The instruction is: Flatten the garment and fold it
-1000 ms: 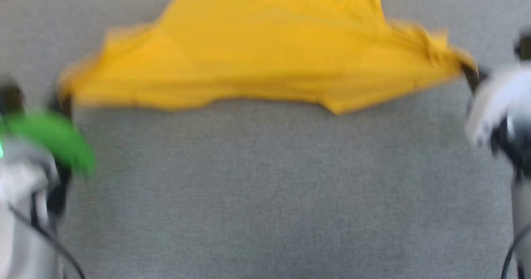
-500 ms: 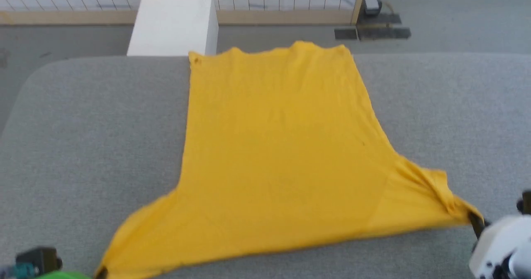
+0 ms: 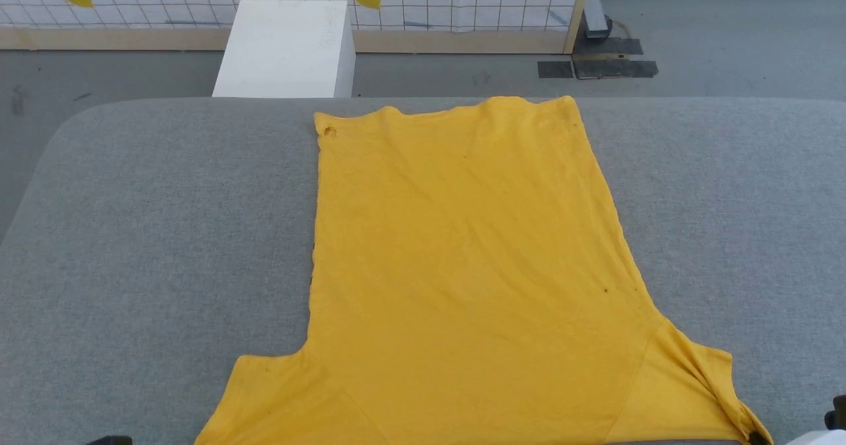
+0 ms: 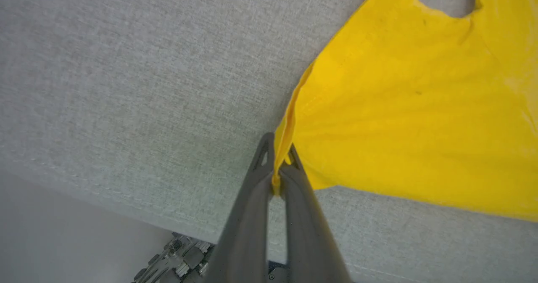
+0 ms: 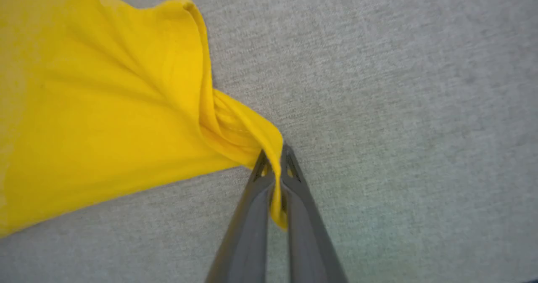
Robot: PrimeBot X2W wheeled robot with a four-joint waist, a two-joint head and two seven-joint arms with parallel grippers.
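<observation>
**Yellow T-shirt spread lengthwise, both sleeves pinched**

A bright yellow cotton T-shirt (image 3: 462, 266) is laid plain side up on the grey fabric-covered worktop (image 3: 165, 233), roughly midway between its left and right edges. The shirt's long axis runs from the near edge to the far edge. The hem is at the far edge, with a small hole (image 3: 328, 131) at its left corner, and the sleeves are at the near edge. From both sets of jaws the body lies ahead, toward the far edge, and inward.

The left gripper (image 4: 279, 165) is closed onto the cuff edge of the left sleeve (image 4: 378, 85), with only a thin fold held. The right gripper (image 5: 275, 159) is likewise closed, on a twisted bunch of the right sleeve (image 5: 227, 123). Each arm is nearest its own sleeve, so neither is favoured.

Against the frame half a second earlier, the head camera is judged to have tilted up. Allowing for that, the left sleeve, then drawn to a point, is now squared off. The right sleeve's gathers are unchanged.
</observation>
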